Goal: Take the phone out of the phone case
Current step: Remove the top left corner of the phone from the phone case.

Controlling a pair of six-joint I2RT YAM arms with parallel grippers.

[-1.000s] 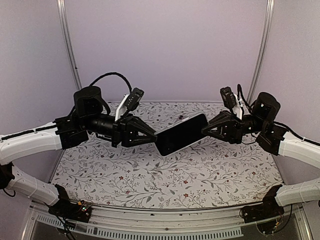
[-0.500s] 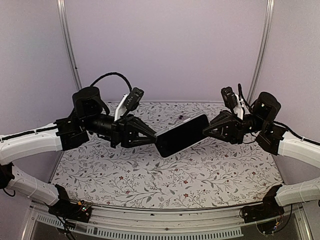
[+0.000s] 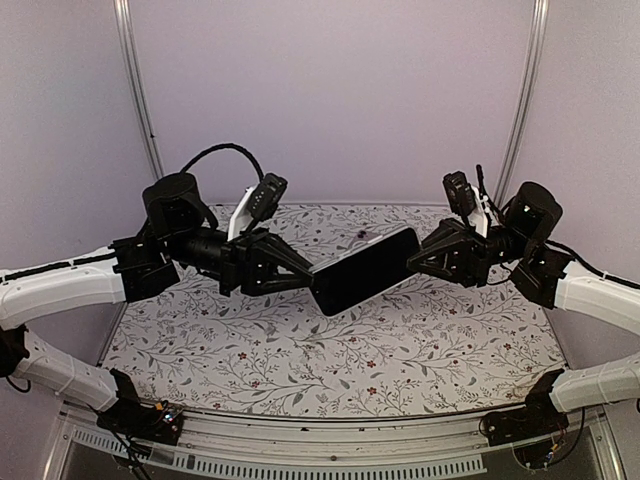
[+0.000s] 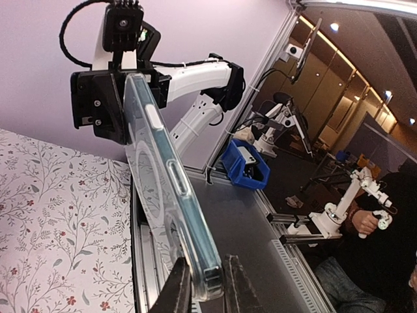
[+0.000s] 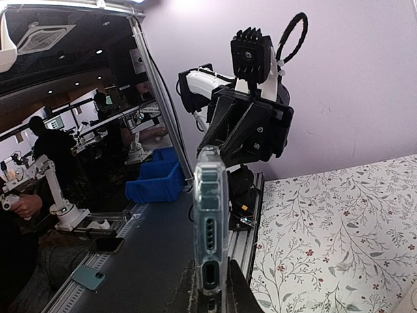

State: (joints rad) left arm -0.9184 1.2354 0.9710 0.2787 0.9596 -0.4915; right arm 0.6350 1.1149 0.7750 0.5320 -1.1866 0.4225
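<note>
I hold the phone (image 3: pixel 362 270) lengthwise left-to-right, right end higher, left gripper (image 3: pixel 311 272) and right gripper (image 3: pixel 411 262) each clamping an end; only wrist views show its clear case (image 4: pixel 158 171).

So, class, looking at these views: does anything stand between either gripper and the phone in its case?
Nothing loose does. The left gripper and the right gripper are each shut on one end of the phone, which hangs above the table. Only the clear case itself lies between them and the phone.
</note>
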